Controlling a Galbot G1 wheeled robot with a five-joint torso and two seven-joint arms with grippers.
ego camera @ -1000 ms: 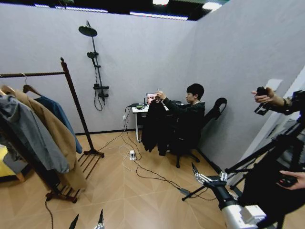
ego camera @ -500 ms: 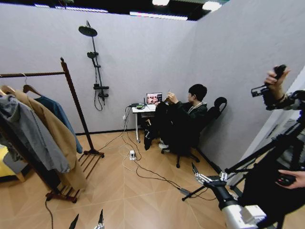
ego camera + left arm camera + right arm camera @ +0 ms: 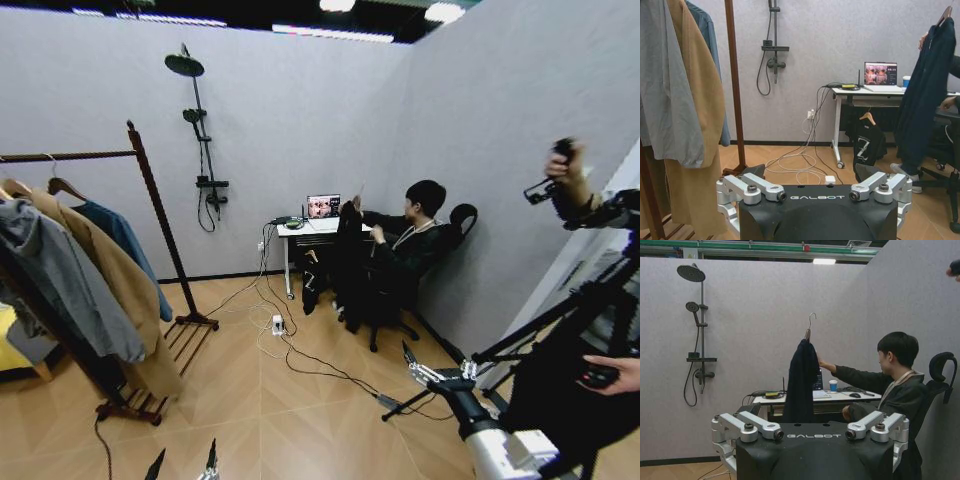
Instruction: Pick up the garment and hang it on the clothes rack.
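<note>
A seated person at the back holds up the garment (image 3: 348, 250), a black jacket on a wooden hanger with a metal hook. It hangs in front of the desk, also seen as the dark jacket (image 3: 927, 95) and the garment (image 3: 801, 380). The clothes rack (image 3: 155, 215) of dark wood stands at the left, its upright (image 3: 733, 75) close to my left arm. My left gripper (image 3: 185, 465) sits low at the bottom edge, open and holding nothing (image 3: 814, 190). My right gripper (image 3: 425, 373) is low on the right, open too (image 3: 812, 432), far from the garment.
A tan coat (image 3: 115, 290), a grey garment (image 3: 60, 290) and a teal jacket (image 3: 125, 245) hang on the rack. Cables and a power strip (image 3: 277, 324) lie on the floor. A desk with a laptop (image 3: 322, 207) stands behind; a tripod (image 3: 560, 320) and a person stand right.
The seated person has shifted the garment to the right and turned it edge-on, holding it higher. The person at the right raised a hand. Both arms stay still.
</note>
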